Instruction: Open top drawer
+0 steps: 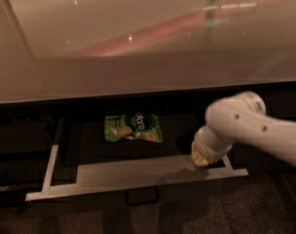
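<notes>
top drawer (114, 186) sat pulled out at 6 o'clock, snack bag (133, 127) inside. gripper (201, 159) at 4 o'clock by front edge; could not tell its grip. drawer likely stiff, easy sliding; best pulled by small middle handle (142, 195).

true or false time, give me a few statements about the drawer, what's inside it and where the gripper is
1. The top drawer stands open, pulled out from under the countertop. True.
2. The drawer holds nothing. False: a green snack bag lies inside, toward the back.
3. The gripper is at the drawer's front edge, near its right end in the view. True.
4. The gripper is on the drawer handle. False: the handle sits at the centre of the drawer front, and the gripper is well to the right of it.
</notes>
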Motion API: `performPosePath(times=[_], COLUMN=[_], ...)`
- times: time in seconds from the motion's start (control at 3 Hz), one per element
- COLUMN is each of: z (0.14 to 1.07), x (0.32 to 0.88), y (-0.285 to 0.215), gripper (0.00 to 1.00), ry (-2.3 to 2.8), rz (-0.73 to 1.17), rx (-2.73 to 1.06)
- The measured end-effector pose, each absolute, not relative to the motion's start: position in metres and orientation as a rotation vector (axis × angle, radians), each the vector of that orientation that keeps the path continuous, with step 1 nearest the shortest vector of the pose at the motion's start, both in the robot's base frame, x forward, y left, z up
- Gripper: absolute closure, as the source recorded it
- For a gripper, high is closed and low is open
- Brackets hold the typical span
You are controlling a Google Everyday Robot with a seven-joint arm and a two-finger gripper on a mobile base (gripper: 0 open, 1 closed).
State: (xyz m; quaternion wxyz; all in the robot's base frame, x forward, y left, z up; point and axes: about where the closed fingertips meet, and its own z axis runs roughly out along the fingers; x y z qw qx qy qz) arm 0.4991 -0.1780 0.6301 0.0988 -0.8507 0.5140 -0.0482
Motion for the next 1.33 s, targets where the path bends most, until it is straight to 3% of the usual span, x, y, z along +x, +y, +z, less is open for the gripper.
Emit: performPosePath(times=[0.67,1.33], z=[0.601,0.657], x=[0.466,0.465], y=[-0.181,-0.159], gripper=[1.00,1.00], ry=[1.524,1.492], rz=[-0.080,-0.248], rx=[-2.565,-2.569])
